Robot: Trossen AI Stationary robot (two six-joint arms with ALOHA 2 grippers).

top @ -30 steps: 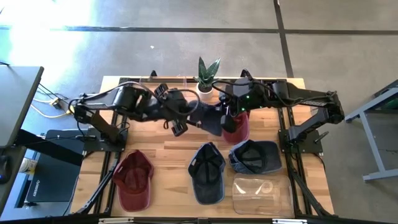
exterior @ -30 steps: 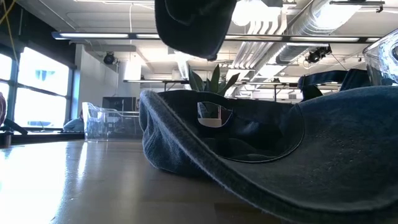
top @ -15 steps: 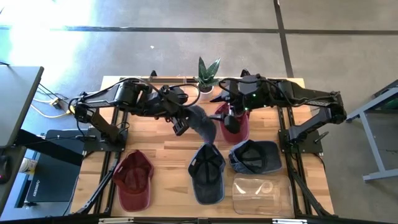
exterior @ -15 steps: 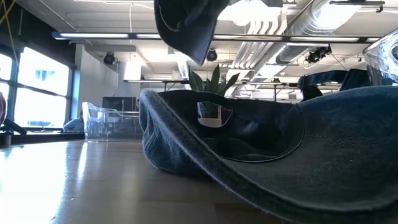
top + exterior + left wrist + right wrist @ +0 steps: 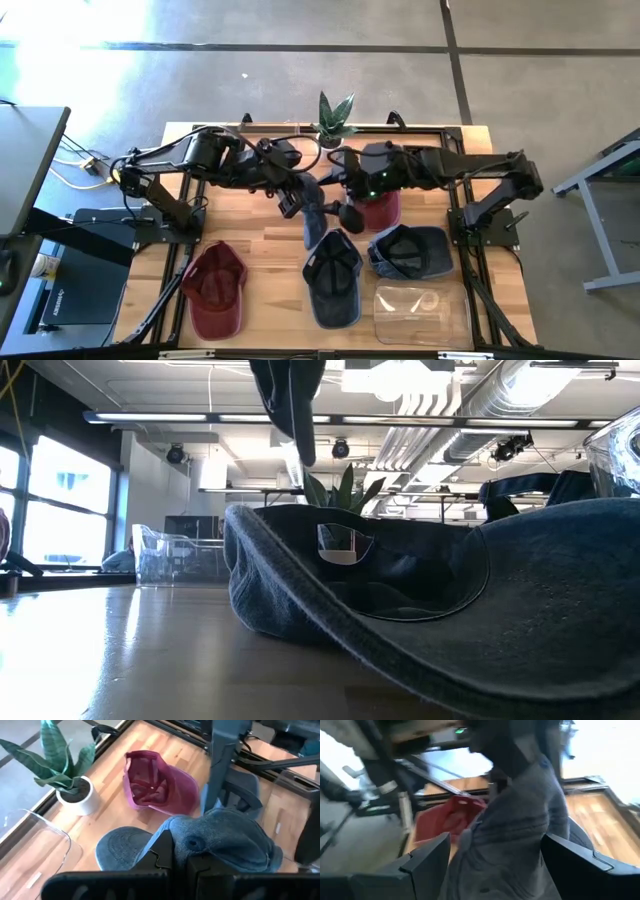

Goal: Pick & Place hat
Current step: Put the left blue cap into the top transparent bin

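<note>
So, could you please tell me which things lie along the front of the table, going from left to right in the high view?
Dark red cap → dark blue cap → grey-blue cap, with the clear plastic container just in front of it.

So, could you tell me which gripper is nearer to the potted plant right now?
Right. The right gripper is open, just in front of the potted plant; the left gripper, shut on the blue hat, is farther over to its side.

A potted snake plant point(image 5: 333, 128) stands at the wooden table's point(image 5: 260, 245) far edge; a clear plastic container point(image 5: 420, 312) (apparently empty) sits near-right.
</note>
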